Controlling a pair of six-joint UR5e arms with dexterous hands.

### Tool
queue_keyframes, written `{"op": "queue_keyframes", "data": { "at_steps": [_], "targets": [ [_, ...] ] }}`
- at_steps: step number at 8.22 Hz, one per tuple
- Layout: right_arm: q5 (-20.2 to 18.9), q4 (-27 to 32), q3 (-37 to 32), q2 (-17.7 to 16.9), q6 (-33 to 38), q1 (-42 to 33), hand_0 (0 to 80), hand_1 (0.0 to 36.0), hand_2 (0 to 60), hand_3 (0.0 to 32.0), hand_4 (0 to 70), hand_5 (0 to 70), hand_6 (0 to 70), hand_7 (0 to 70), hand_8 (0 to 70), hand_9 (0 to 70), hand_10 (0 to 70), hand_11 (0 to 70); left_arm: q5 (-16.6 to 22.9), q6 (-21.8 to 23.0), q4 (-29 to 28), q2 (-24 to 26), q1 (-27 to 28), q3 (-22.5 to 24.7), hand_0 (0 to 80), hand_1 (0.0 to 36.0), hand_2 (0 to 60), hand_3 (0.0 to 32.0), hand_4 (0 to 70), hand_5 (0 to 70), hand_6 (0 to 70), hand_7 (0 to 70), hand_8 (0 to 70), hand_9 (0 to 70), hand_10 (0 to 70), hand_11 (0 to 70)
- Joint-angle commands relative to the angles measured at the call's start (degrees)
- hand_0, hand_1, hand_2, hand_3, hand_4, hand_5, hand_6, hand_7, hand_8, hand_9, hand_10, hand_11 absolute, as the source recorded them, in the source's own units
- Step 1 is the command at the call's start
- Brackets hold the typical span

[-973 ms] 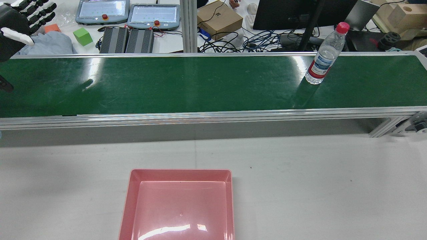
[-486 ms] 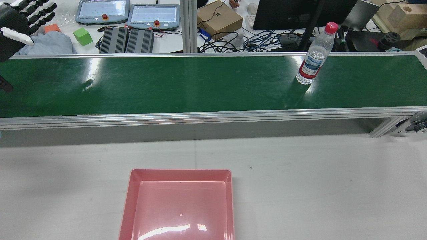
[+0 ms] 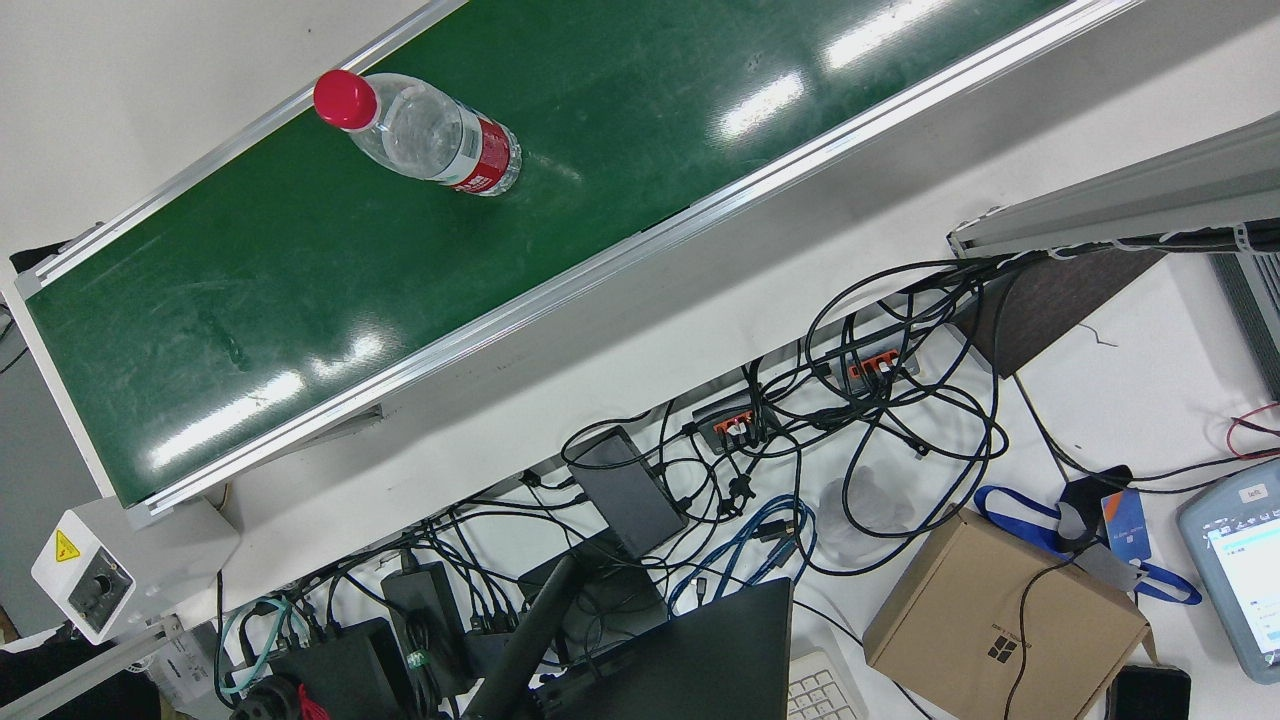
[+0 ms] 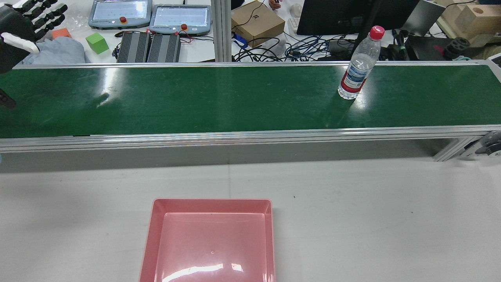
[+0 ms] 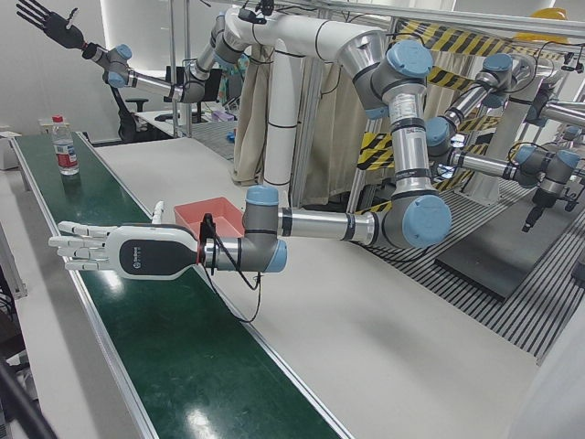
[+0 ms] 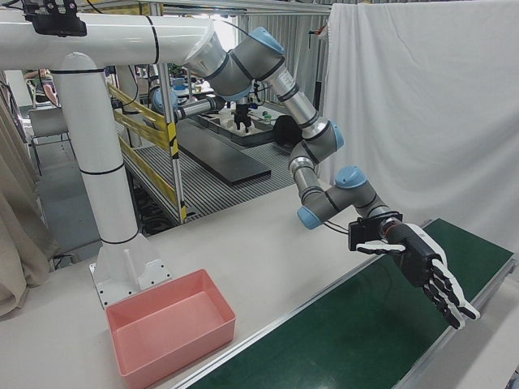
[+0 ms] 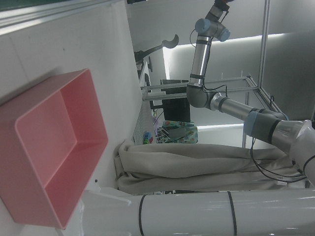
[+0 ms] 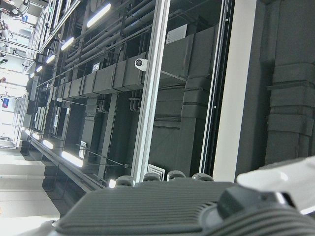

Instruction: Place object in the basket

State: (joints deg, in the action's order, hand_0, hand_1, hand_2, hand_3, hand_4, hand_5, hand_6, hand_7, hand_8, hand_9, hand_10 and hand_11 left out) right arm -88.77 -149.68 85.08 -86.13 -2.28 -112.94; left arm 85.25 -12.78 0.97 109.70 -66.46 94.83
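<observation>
Robotics lab or industrial test cell, green conveyor belt (image 4: 235,98), pedestal-mounted robot arms (image 5: 338,224), teach pendants (image 4: 119,13), hazard-striped framing (image 5: 462,41), tangled cables (image 3: 800,460)

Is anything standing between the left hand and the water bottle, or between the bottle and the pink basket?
Nothing visible. The green belt lies bare between the left hand and the water bottle. Toward the pink basket there is only the conveyor's near rail and bare table.

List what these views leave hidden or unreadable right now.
Label print on the water bottle: too small in every view.
The left hand: cropped by the rear view's left edge.
The right hand: tiny and distant in the left-front view.
The basket: near side cropped by the rear view's bottom edge.
</observation>
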Motion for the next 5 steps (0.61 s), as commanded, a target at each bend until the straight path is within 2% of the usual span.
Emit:
{"op": "queue_keyframes", "data": {
  "at_steps": [1,5],
  "targets": [
    [0.0,0.0,0.0,0.0,0.0,0.0,0.0,0.0,0.0,0.0,0.0,0.0,0.0,0.0,0.0,0.0,0.0,0.0,0.0,-0.1,0.0,-0.3,0.1,0.0,58.6,7.2,0.0,0.0,1.9,13.3,2.6,0.0,5.6,5.7,2.2,5.0],
    [0.0,0.0,0.0,0.0,0.0,0.0,0.0,0.0,0.0,0.0,0.0,0.0,0.0,0.0,0.0,0.0,0.0,0.0,0.1,0.0,-0.2,-0.4,0.2,0.0,58.2,7.1,0.0,0.0,2.1,13.8,2.8,0.0,6.3,6.5,2.4,5.1]
  ]
}}
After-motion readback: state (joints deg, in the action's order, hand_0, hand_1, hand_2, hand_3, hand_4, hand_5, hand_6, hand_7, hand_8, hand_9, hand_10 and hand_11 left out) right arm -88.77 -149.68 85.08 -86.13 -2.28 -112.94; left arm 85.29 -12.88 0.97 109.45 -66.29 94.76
